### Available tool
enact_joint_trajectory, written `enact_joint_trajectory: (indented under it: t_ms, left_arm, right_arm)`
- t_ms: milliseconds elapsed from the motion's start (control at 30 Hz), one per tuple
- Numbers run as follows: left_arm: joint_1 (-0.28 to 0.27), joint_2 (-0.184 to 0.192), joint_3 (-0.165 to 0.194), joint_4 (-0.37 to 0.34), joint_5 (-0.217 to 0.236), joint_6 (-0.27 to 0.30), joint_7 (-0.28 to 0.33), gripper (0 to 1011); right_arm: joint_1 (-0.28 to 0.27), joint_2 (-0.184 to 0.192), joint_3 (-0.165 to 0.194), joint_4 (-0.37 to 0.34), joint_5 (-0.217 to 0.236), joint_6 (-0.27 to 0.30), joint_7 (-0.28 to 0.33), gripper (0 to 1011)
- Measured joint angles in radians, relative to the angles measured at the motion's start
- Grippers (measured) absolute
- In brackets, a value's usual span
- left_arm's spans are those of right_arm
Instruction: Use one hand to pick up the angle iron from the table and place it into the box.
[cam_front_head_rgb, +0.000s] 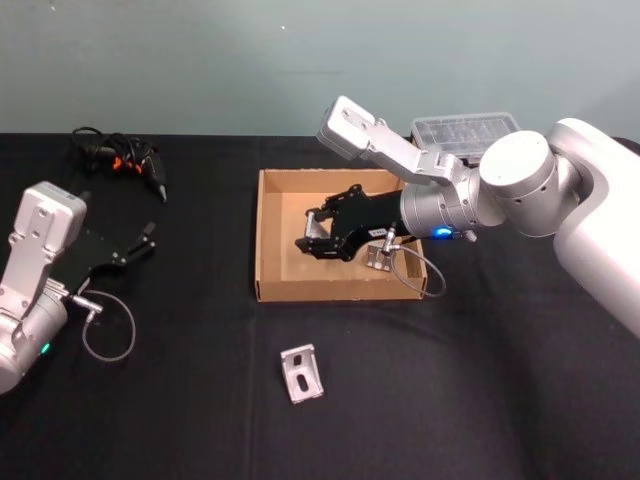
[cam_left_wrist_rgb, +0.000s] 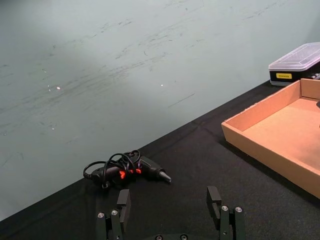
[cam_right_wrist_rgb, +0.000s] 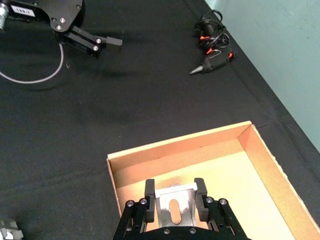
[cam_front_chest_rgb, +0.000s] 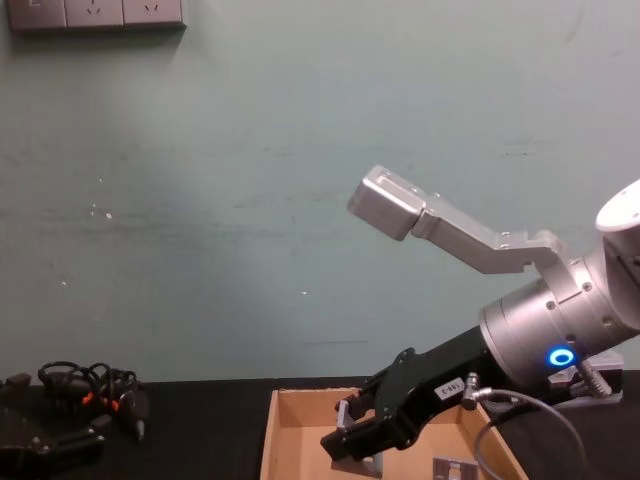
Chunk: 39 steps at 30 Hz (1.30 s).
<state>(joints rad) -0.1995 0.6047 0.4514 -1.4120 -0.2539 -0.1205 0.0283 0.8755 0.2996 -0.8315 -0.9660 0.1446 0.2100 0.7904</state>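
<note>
Over the left half of the shallow tan cardboard box (cam_front_head_rgb: 262, 238), the black two-fingered right gripper (cam_front_head_rgb: 312, 232) hangs on its silver-grey arm, which reaches in from the right. Its fingers (cam_right_wrist_rgb: 149, 188) are clamped on a small silver slotted angle iron (cam_right_wrist_rgb: 174, 207), one on each side edge, slot facing the wrist camera. Whether the held piece touches the box floor cannot be told. A second silver angle iron (cam_front_head_rgb: 378, 258) lies inside the box near its front wall, beneath the gripper's wrist. A third silver angle iron (cam_front_head_rgb: 301, 373) sits on the flat matt black table (cam_front_head_rgb: 470, 400), in front of the box and apart from it. At the table's left side, the black left gripper (cam_front_head_rgb: 140, 243) rests low, fingers spread wide with nothing between them, well apart from the box. A black hand tool with orange marks and coiled cord (cam_front_head_rgb: 125, 160) lies at the far left. A clear-lidded plastic case (cam_front_head_rgb: 465, 131) stands behind the box's far right corner.
</note>
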Motion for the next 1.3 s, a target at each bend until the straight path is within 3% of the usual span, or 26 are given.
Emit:
enact_joint_trajectory:
  t_ms: [233,633,1067,1233,1300]
  left_arm:
    - [0.000,0.000,0.000,0.000,0.000,0.000,0.000,1000]
    - [0.000,0.000,0.000,0.000,0.000,0.000,0.000,1000]
    - [0.000,0.000,0.000,0.000,0.000,0.000,0.000,1000]
    - [0.000,0.000,0.000,0.000,0.000,0.000,0.000,1000]
    - [0.000,0.000,0.000,0.000,0.000,0.000,0.000,1000]
  right_arm:
    - [0.012,-0.028,0.001,0.060,-0.020,-0.016,0.016,470]
    - [0.013,-0.043,0.002,0.090,-0.046,-0.018,0.030,481]
    - [-0.018,-0.010,0.038,0.023,-0.055,-0.005,0.002,869]
    - [-0.047,0.026,0.064,-0.050,-0.046,-0.001,-0.017,997]
    - [-0.062,0.044,0.077,-0.086,-0.038,0.004,-0.024,1002]
